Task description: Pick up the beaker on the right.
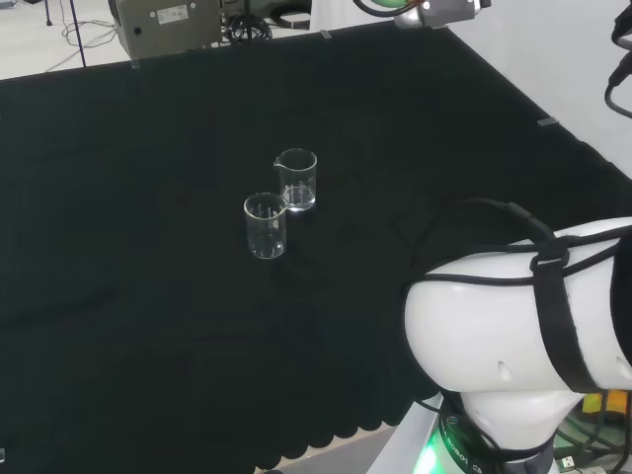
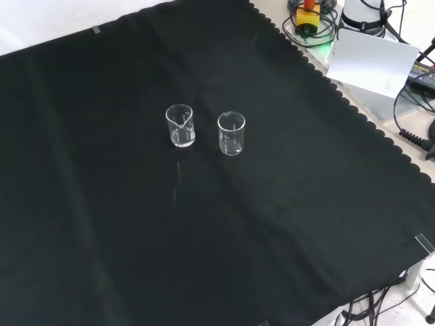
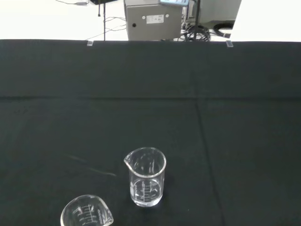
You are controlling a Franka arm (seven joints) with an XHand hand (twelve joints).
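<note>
Two clear glass beakers stand upright, close together, mid-worktop [image 2: 102, 238]. The right beaker [image 1: 296, 179], as the head view shows it, is not yet approached. The hand's state cannot be told. A reach toward it is needed next.

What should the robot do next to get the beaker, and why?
Probably bring the hand down toward the right beaker in the head view. Both beakers stand upright on the cloth, untouched, and the other beaker stands close beside it, so the approach likely needs care.
</note>
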